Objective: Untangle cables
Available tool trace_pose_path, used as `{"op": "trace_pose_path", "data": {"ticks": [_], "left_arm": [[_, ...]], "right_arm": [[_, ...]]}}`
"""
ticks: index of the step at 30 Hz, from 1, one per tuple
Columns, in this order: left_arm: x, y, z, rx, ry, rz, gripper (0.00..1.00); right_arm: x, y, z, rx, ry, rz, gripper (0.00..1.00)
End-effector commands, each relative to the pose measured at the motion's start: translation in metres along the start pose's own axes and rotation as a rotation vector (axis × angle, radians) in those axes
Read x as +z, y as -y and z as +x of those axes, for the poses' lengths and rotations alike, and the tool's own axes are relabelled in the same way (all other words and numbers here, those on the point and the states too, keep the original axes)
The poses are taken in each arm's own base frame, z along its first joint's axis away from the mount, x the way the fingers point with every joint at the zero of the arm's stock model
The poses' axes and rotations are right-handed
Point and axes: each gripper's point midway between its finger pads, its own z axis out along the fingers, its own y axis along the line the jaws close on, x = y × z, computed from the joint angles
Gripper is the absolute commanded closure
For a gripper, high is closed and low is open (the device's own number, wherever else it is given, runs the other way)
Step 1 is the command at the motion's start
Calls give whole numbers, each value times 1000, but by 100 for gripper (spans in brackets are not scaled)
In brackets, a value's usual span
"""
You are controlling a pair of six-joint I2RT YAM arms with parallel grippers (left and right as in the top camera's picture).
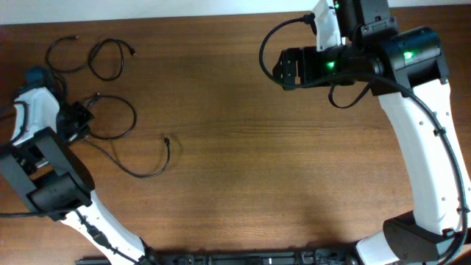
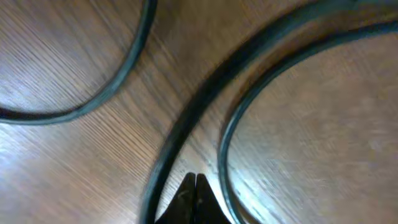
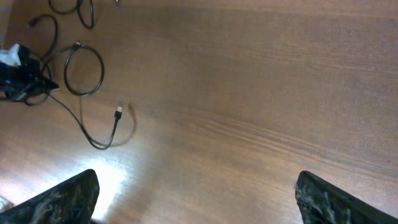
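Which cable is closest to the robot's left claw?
The big loop with the long tail ending in a plug; the left claw sits right at it. The other cables lie farther off.

Left gripper (image 2: 194, 186) low, jaws pressed together; right gripper (image 3: 196, 183) raised, jaws spread wide.

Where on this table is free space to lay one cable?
The brown wooden table is bare across its middle, between the loose plug tip of the thin black cables and the white right arm. The left side is crowded: cable loops lie beside the left gripper.
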Motion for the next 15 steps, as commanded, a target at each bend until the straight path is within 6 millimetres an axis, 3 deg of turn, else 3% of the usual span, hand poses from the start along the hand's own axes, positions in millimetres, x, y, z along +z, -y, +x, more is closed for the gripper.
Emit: {"op": "trace_pose_path", "data": {"ticks": [1, 5, 9, 12, 14, 15], "left_arm": [[19, -7, 4, -12, 11, -34, 98], [12, -10, -6, -15, 45, -54, 100], [-47, 9, -35, -19, 100, 42, 100], [-86, 15, -53, -19, 154, 83, 81], [-81, 3, -50, -26, 145, 21, 57], [-75, -1, -46, -27, 125, 5, 55]], "right_arm": [[1, 0, -1, -15, 1, 9, 2], [1, 0, -1, -15, 1, 9, 2], [1, 0, -1, -16, 2, 9, 2], [1, 0, -1, -15, 1, 9, 2], [1, 0, -1, -15, 1, 9, 2], [1, 0, -1, -16, 2, 9, 2]]}}
